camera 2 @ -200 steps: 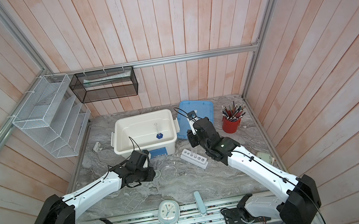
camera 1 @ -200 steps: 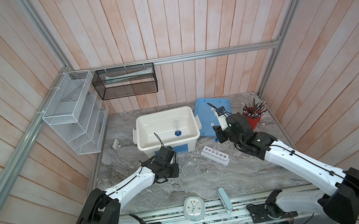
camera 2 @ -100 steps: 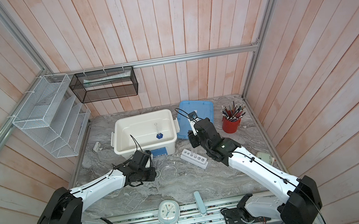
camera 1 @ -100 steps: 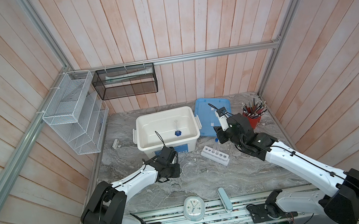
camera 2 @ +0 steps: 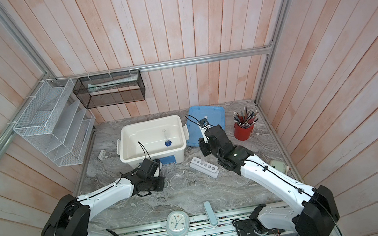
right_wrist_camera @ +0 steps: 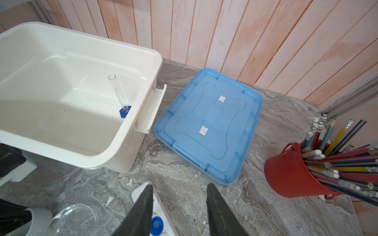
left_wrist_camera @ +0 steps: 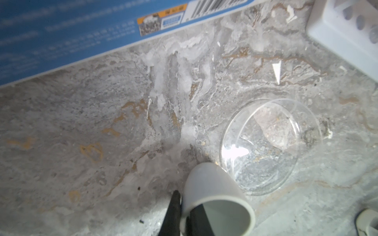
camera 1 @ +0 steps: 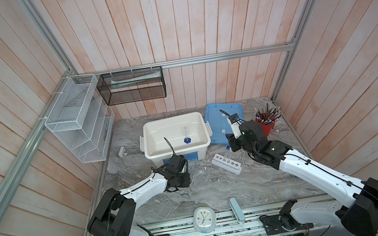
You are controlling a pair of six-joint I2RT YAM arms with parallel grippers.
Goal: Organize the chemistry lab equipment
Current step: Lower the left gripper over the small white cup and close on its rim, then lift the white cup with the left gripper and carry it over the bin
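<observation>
Here, the white bin stands open at the back of the marble, with its blue lid lying flat beside it. The rack lies in front of the lid. Nearer the middle sits the petri dish. Just beside it, perhaps touching, is the small white dish. The left gripper is clenched on the wall of that dish, one finger inside the mouth and one outside.

I judge the step in hand to be lifting this dish into the bin. The pinch on the thin wall needs to be firm. The rise should go straight up so the petri dish is not dragged. The dish should then clear the bin's near wall and land well apart from the blue-based vessel, which stands upright inside.

The right gripper hangs released above the rack, fingers spread either side of the blue-capped tube, grasping nothing.

Counted: one bin, one lid, one rack, one petri dish, one white dish, one vessel and one certain tube. I cannot make out a second tube.
</observation>
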